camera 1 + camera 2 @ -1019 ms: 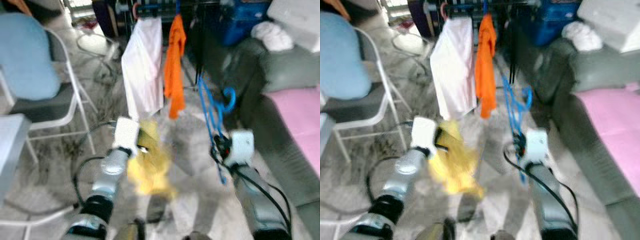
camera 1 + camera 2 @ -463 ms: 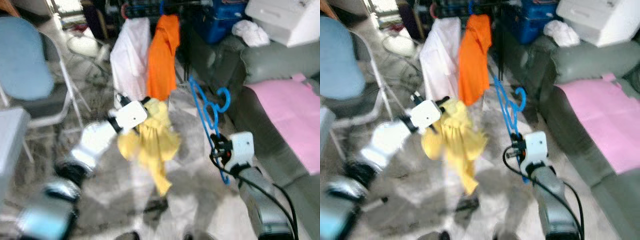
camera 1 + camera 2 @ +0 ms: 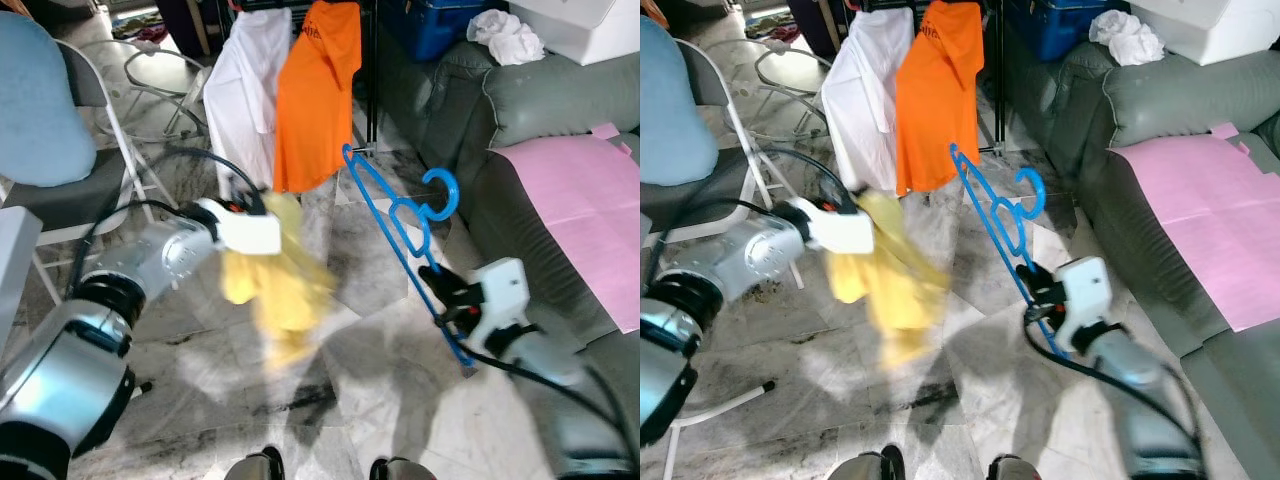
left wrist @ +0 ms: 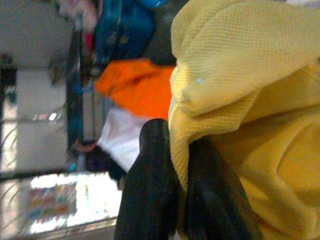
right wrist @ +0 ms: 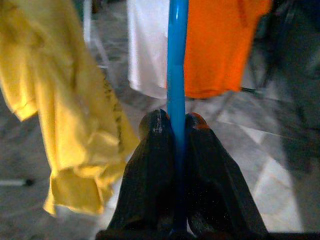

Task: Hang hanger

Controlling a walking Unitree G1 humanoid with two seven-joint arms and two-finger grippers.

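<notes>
**Blue hanger in the right claw, yellow shirt in the left**

From the head camera I see my right claw (image 3: 447, 293) pinching the lower bar of the blue hanger (image 3: 395, 215), which slants up toward the orange shirt (image 3: 312, 90), its hook near the grey sofa (image 3: 540, 110). My left claw (image 3: 262, 212) holds a blurred yellow shirt (image 3: 270, 285) just below the orange shirt and the white shirt (image 3: 240, 90) beside it. A folding chair (image 3: 60, 130) stands well left of the orange shirt.

On the left wrist camera, the black fingers (image 4: 155, 190) are pressed together on a fold of the yellow mesh cloth.

On the right wrist camera, the fingers (image 5: 157, 165) clamp the blue bar, with the orange shirt behind it.
</notes>
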